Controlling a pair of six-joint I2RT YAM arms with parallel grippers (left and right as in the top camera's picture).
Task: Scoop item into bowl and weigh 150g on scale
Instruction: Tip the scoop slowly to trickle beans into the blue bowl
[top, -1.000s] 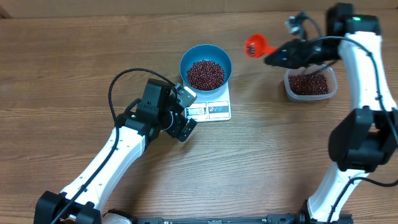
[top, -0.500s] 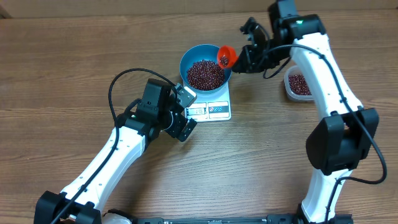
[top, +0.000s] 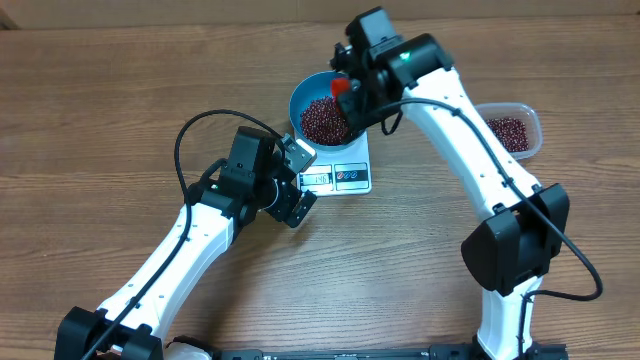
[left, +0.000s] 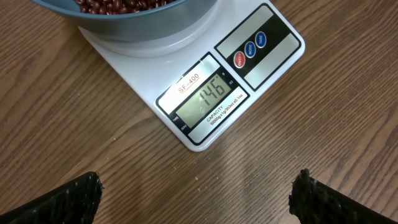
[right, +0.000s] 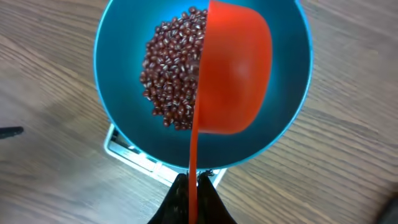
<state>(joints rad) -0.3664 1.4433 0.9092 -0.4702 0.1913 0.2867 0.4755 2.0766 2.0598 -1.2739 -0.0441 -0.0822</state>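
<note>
Here the right claw (right: 189, 198), clamped on the red scoop (right: 233, 74), holds it directly over the bowl (right: 287, 118), handle running back toward the claw; left claw (left: 198, 194) gapes empty.

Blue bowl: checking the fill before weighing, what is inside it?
A heap of red-brown beans. The red scoop hangs over one side, hiding whatever lies beneath it.

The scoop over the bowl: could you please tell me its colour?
The scoop is orange-red; the right wrist view shows it best.
</note>
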